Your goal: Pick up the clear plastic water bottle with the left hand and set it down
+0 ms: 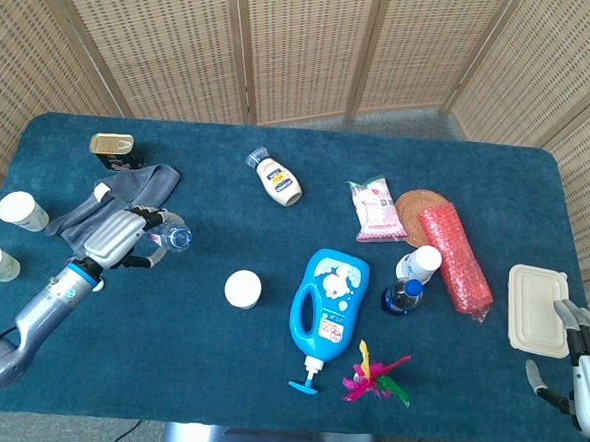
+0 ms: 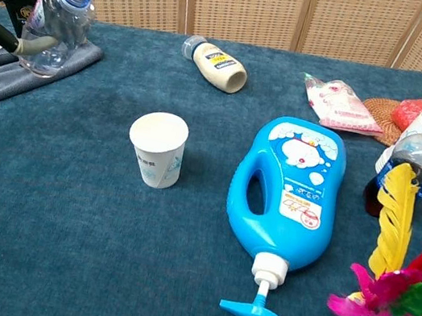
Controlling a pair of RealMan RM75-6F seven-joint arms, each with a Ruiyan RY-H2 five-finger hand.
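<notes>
over the left side of the worktop (image 1: 270,310): left robot hand (image 1: 114,235) reaches in from the near-left edge, forearm slanting up, fingers wrapped round the clear plastic water bottle (image 2: 55,24)
bottle: held off the cloth, tilted, open mouth leaning toward the cameras; ribbed, see-through, uncapped
to its left: grey towel (image 1: 111,205), soft and rumpled
worktop: dark blue, felt-like nap
right robot hand (image 1: 582,359): at the near-right corner, fingers spread, holding nothing
</notes>
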